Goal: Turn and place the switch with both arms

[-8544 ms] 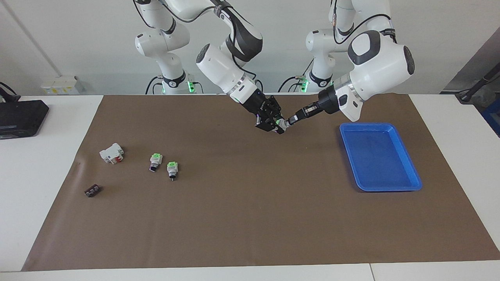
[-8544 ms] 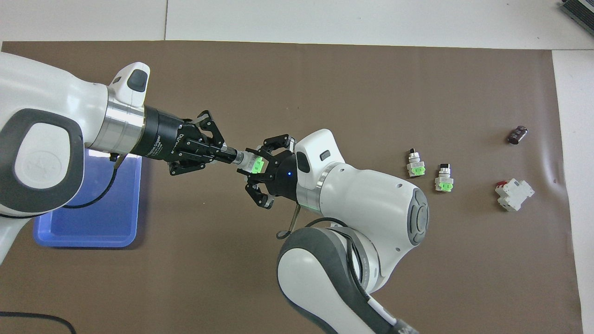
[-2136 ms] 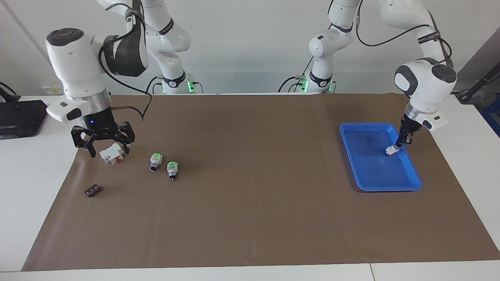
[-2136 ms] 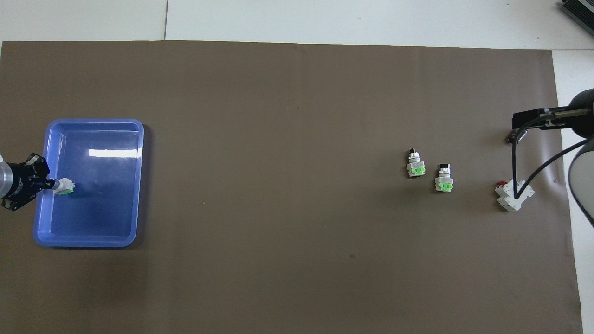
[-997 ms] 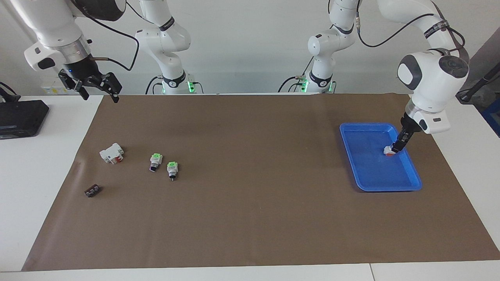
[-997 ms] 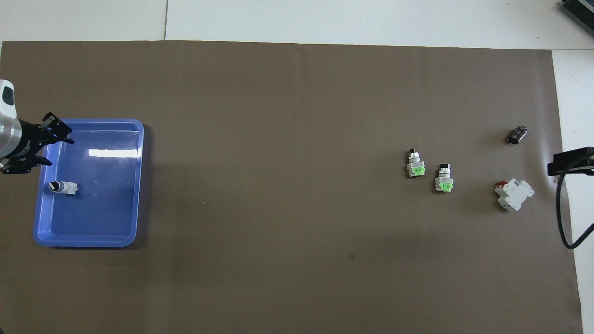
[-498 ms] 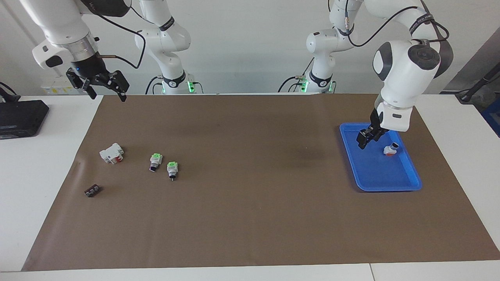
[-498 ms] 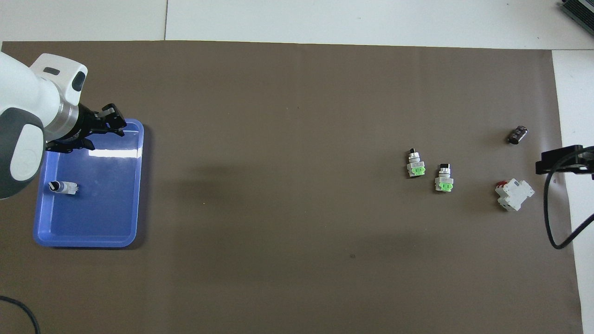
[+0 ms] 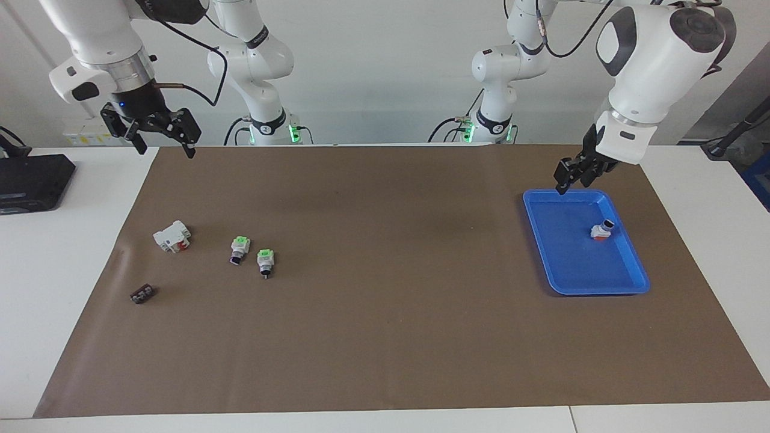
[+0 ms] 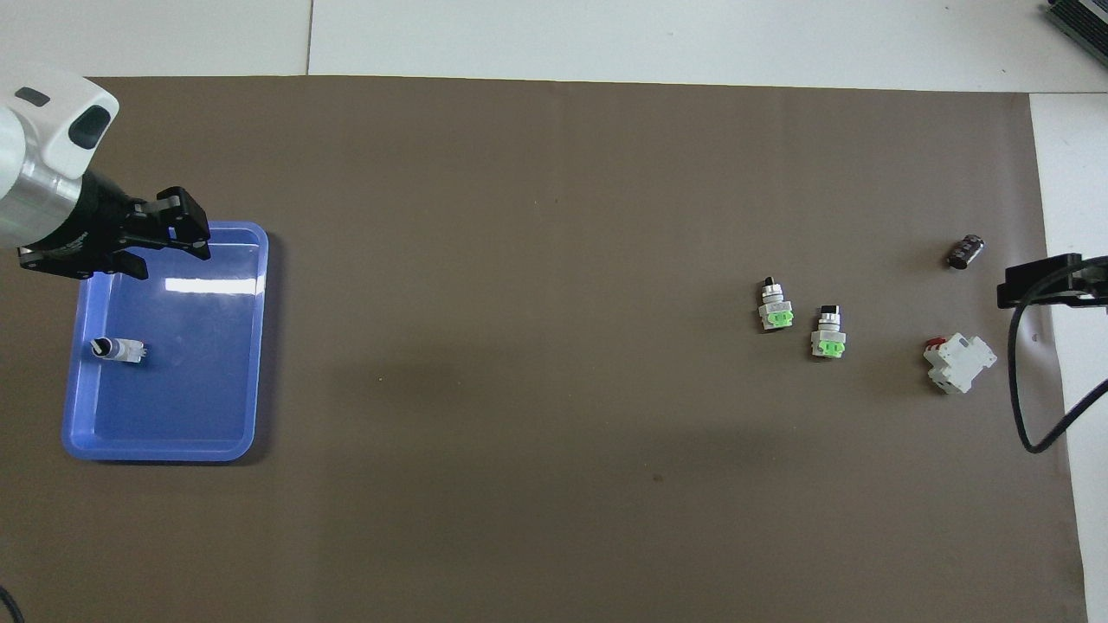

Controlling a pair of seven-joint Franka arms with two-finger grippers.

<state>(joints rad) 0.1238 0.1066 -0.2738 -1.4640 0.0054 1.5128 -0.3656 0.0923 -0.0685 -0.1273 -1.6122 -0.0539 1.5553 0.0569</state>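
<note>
One switch (image 9: 601,230) (image 10: 119,350) lies on its side in the blue tray (image 9: 586,292) (image 10: 156,452), white with a red face and a black knob, and nothing touches it. My left gripper (image 9: 571,180) (image 10: 169,255) hangs open and empty in the air over the tray's side away from the robots. Two more switches (image 9: 239,248) (image 9: 264,260) lie green face up on the brown mat toward the right arm's end. My right gripper (image 9: 165,144) is raised, open and empty, over the mat's edge at that end.
A larger white block with a red part (image 9: 172,236) (image 10: 958,363) lies beside the two switches. A small dark cylinder (image 9: 142,294) (image 10: 965,252) lies farther from the robots. A black box (image 9: 30,182) sits on the white table off the mat.
My left gripper has come off the switch, leaving it in the tray, and has risen toward the tray's rim away from the robots. The right gripper has moved from the middle of the mat to its own end.
</note>
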